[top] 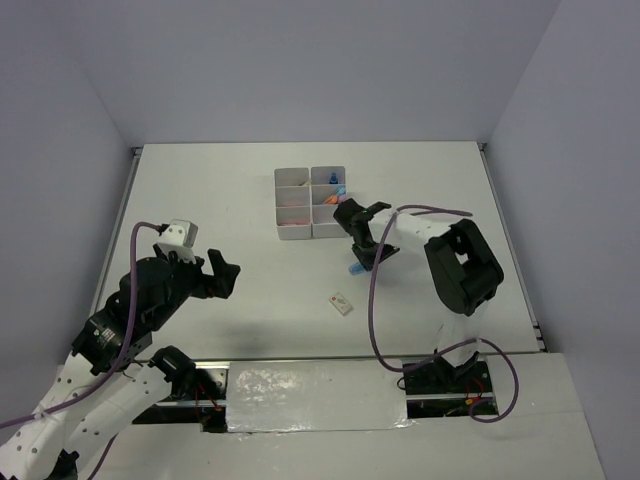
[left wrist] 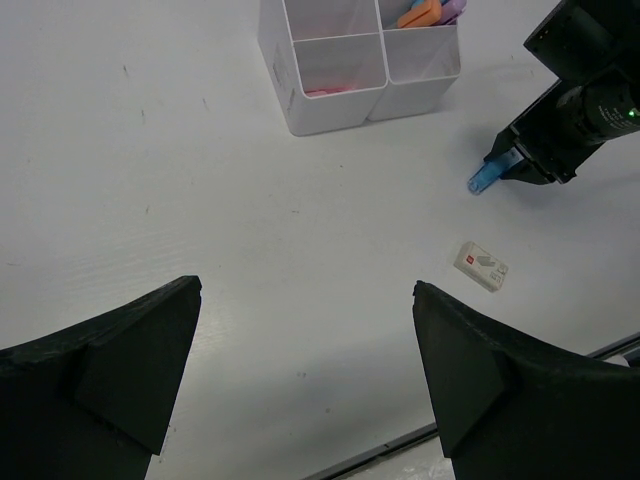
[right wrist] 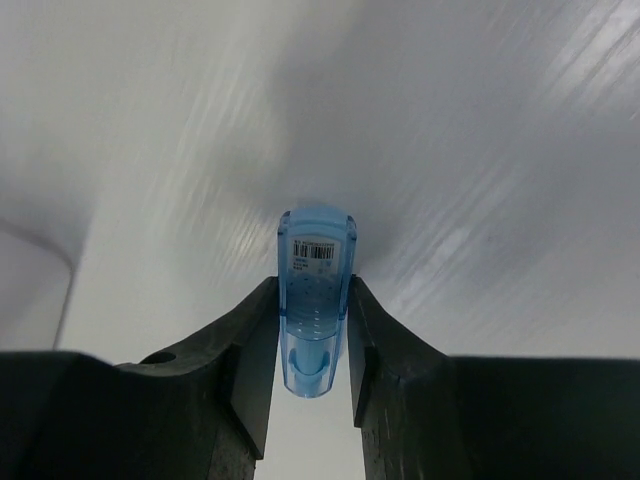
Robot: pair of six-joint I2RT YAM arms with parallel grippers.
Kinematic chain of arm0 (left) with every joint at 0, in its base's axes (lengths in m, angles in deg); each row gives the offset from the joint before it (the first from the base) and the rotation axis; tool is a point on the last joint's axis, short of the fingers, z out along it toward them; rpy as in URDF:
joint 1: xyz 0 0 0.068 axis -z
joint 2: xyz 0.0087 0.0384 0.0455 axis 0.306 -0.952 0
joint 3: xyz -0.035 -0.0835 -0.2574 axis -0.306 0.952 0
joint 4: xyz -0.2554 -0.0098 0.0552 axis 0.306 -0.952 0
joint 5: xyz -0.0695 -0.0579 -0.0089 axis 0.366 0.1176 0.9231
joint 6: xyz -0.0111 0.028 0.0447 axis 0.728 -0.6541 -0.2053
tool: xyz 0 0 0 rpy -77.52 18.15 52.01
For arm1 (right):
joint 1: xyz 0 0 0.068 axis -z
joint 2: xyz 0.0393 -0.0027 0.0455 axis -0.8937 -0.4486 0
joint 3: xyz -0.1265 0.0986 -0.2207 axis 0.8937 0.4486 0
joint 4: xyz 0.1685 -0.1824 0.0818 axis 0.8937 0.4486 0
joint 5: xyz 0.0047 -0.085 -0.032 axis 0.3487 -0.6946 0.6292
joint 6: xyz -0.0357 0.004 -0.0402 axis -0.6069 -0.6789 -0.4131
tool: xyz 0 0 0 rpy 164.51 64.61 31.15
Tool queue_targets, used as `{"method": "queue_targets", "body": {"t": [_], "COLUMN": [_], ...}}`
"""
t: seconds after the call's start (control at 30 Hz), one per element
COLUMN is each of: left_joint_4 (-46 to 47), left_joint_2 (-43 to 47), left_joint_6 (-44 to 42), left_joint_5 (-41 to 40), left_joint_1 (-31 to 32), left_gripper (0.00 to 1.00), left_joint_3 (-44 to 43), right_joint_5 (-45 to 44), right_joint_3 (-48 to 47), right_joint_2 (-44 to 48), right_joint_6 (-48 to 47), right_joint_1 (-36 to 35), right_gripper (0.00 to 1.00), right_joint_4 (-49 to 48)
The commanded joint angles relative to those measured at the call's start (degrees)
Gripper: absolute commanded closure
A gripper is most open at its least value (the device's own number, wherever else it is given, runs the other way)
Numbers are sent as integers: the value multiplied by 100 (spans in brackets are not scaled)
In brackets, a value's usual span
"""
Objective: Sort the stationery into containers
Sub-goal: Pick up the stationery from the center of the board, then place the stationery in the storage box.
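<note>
The white six-compartment container [top: 296, 233] stands at the table's centre back. It also shows in the left wrist view [left wrist: 330, 105]. It holds orange [left wrist: 420, 14], pink and blue pieces. My right gripper [top: 366, 257] is just right of and in front of the container, low over the table. It is shut on a translucent blue marker-like piece with a barcode label [right wrist: 316, 300], which sticks out past the fingertips [top: 355, 269] [left wrist: 482, 179]. A small white eraser-like packet with a red mark [top: 341, 303] [left wrist: 481, 266] lies flat on the table. My left gripper [top: 226, 274] [left wrist: 305, 290] is open and empty, well left of it.
White walls enclose the table on three sides. A purple cable [top: 375, 300] loops from the right arm over the table's near right part. A metal strip [top: 300, 385] runs along the near edge between the arm bases.
</note>
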Motion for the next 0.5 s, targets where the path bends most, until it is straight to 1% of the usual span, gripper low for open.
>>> {"method": "queue_targets", "body": {"t": [0.0,0.03,0.07,0.1,0.13,0.2,0.23,0.37,0.4,0.47], "left_joint_4": [233,233,233,233,225,216,207,163,172,198], "left_joint_2": [72,72,63,55,46,54,63,177,230,388], "left_joint_6": [3,3,3,-6,3,20,29,82,91,82], "left_joint_5": [-46,-45,-54,-63,-72,-98,-98,-256,-317,-309], "left_joint_1": [36,36,36,36,36,36,36,45,36,45], "left_gripper": [1,1,1,1,1,1,1,1,1,1], "left_joint_3": [6,-3,-3,6,-3,-3,-3,-21,-3,23], "right_joint_5": [-706,-899,-1084,-1338,-1384,-1263,-1227,-1016,-1024,-1208], "right_joint_3": [-280,-621,-842,-1079,-1543,-1880,-2046,-2188,-2424,-2828], "right_joint_2": [514,523,453,374,191,40,-21,-276,-347,-670], "right_joint_6": [-188,-293,-215,-23,449,934,1259,1823,1903,2052], "right_joint_1": [-564,-922,-1100,-1215,-1399,-1479,-1514,-1620,-1620,-1620], "right_gripper": [100,100,100,100,100,100,100,100,100,100], "right_joint_4": [49,110,233,460,941,1217,1175,455,366,505]}}
